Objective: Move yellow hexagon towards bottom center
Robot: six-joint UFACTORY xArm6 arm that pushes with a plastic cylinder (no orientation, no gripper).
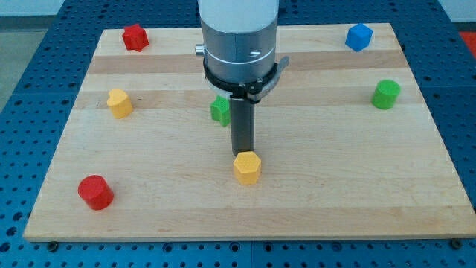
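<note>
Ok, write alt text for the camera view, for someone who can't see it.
My tip sits just behind the yellow hexagon near the wooden board's bottom center. A green block lies partly hidden behind the rod, with other yellow, red, blue and green blocks scattered around.

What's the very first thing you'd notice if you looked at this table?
The big grey arm at the view's top middle, with my tip just behind the yellow hexagon near the bottom center. Next, the bright blocks around the wooden board, like the red cylinder at the bottom left.
</note>
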